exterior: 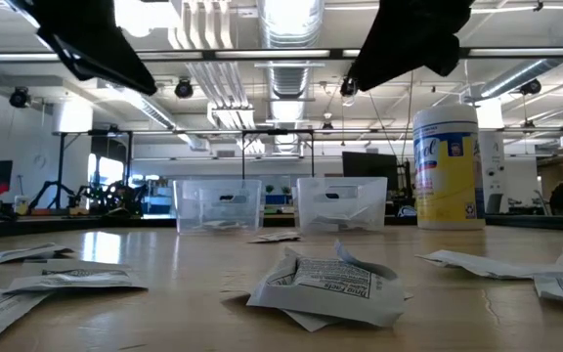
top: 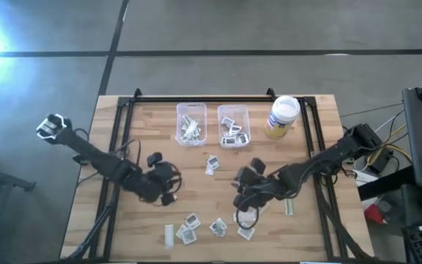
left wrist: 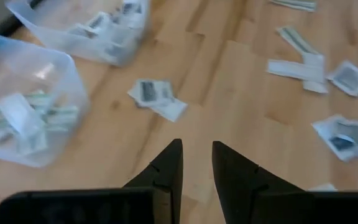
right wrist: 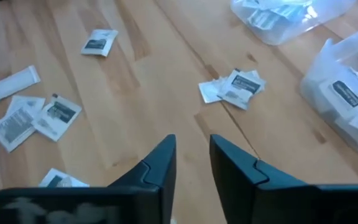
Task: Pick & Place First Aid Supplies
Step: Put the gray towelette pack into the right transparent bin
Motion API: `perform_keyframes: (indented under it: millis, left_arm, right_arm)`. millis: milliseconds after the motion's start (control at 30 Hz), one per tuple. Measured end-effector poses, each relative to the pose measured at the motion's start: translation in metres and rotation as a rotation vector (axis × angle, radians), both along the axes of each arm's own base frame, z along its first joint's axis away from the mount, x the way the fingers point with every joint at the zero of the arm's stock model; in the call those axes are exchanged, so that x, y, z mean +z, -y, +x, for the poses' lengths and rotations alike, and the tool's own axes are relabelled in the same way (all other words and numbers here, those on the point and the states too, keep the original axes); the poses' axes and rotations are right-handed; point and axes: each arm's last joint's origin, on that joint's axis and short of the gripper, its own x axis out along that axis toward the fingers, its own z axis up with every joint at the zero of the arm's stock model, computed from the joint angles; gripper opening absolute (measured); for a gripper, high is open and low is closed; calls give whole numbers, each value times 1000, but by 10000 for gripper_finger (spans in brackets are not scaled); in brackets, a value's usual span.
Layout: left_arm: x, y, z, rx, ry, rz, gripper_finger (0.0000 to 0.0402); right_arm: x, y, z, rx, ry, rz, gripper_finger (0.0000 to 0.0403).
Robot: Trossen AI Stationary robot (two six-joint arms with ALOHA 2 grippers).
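The first aid supplies are small paper packets scattered on the wooden table (top: 123, 147). Two overlapping white packets (top: 212, 164) (left wrist: 153, 94) (right wrist: 236, 86) lie at the middle. Several more (top: 218, 226) (right wrist: 53, 116) lie near the front edge, with a long strip (top: 168, 235). A crumpled printed packet (exterior: 325, 288) lies close to the low camera. My left gripper (top: 173, 178) (left wrist: 196, 155) hovers left of the middle pair, open by a narrow gap, nothing between its fingers. My right gripper (top: 239, 183) (right wrist: 192, 149) hovers right of that pair, also open and empty.
Two clear bins (top: 190, 123) (top: 233, 125) holding packets stand at the far middle. A white-lidded yellow jar (top: 282, 116) (exterior: 448, 166) stands to their right. A narrow strip (top: 289, 207) lies under the right arm. Black rails (top: 112, 169) run along both table sides.
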Motion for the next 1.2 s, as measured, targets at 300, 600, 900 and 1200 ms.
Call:
perform_keyframes:
  millis: [300, 600, 900, 1200]
  left_arm:
    - [-27, 12, -11, -3, 45, -70, 80]
    - [-47, 9, -17, 6, 35, -91, 80]
    - [-42, 2, -17, 71, 94, 82, 80]
    - [-18, -15, -24, 120, 184, 82, 80]
  right_arm:
    - [-3, 23, 15, -131, 56, 83, 146]
    - [-21, 45, 33, -225, 36, 141, 141]
    - [-36, 71, 45, -320, 22, 178, 132]
    - [-65, 82, 63, -335, 1, 182, 130]
